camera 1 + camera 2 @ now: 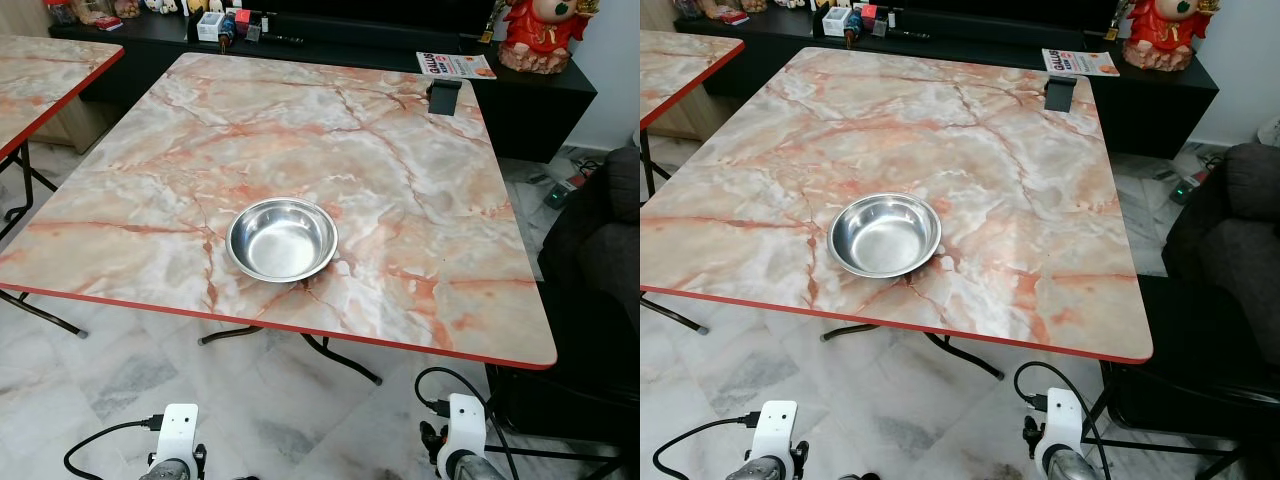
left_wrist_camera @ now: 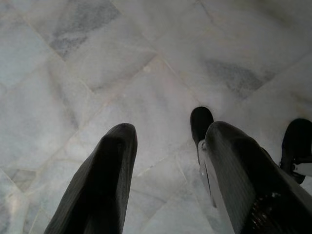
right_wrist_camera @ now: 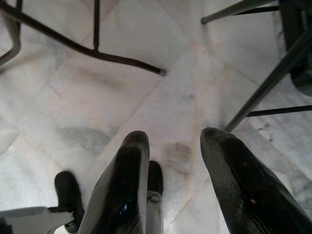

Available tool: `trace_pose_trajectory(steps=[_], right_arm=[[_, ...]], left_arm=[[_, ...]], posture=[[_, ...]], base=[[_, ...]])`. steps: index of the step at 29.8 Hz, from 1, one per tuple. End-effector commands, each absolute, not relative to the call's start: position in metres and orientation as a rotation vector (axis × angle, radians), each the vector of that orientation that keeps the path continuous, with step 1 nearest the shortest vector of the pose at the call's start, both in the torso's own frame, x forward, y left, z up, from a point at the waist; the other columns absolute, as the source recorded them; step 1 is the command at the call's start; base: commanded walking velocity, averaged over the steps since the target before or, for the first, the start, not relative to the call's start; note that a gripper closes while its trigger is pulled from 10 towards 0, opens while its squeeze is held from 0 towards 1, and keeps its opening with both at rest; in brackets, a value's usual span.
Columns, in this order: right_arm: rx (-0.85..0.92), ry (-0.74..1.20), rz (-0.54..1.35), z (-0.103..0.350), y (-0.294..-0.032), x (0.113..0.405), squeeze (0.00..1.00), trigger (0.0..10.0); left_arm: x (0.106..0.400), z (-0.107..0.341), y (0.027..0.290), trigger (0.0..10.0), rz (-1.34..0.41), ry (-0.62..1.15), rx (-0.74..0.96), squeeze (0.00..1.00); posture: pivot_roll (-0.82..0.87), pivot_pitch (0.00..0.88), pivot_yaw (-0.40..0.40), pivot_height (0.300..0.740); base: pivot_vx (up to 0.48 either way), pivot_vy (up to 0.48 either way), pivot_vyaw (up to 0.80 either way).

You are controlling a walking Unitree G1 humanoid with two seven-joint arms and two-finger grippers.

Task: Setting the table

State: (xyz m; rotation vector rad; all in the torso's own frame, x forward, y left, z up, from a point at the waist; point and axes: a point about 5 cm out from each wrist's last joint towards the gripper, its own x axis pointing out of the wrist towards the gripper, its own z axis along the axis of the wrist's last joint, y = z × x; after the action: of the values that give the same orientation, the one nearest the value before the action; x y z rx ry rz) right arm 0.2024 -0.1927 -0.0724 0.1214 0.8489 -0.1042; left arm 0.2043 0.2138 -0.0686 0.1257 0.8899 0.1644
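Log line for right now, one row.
table: steel bowl near front edge, empty | left gripper: open, idle over floor | right gripper: open, idle

Both head eyes look forward and down from above the table (image 1: 400, 180), sharing most of its marble top. Each wrist camera faces down past its claw toward the nearby floor (image 2: 146, 63).

Marble-tiled floor (image 1: 100, 380), black sideboard (image 1: 540, 95), dark sofa (image 1: 600, 240)

The second table (image 1: 40, 75) and dark sofa (image 1: 600, 250) are cut off by the edges.
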Motion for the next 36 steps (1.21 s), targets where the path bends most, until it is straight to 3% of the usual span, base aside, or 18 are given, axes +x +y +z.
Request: trace_pose_trajectory(steps=[1,7,36], right_arm=[[0.138,0.869,-0.126,-0.0751,-0.1944,0.1975,0.0,10.0],[0.149,0.872,-0.139,-0.0754,-0.1939,0.1975,0.0,10.0],[0.153,0.854,-0.12,-0.074,-0.1848,0.2019,0.0,10.0]], left_arm=[[0.199,-0.0707,0.2193,10.0,0.188,0.91,0.12,0.0],[0.1993,-0.0699,0.2225,10.0,0.189,0.909,0.122,0.0],[0.2041,-0.0661,0.2273,10.0,0.178,0.894,0.14,0.0]], posture=[[0.03,0.119,-0.054,0.74],[0.04,0.109,-0.046,0.74],[0.04,0.057,-0.018,0.74]], base=[[0.0,0.401,0.0],[0.0,0.286,-0.71],[0.0,0.306,-0.09]])
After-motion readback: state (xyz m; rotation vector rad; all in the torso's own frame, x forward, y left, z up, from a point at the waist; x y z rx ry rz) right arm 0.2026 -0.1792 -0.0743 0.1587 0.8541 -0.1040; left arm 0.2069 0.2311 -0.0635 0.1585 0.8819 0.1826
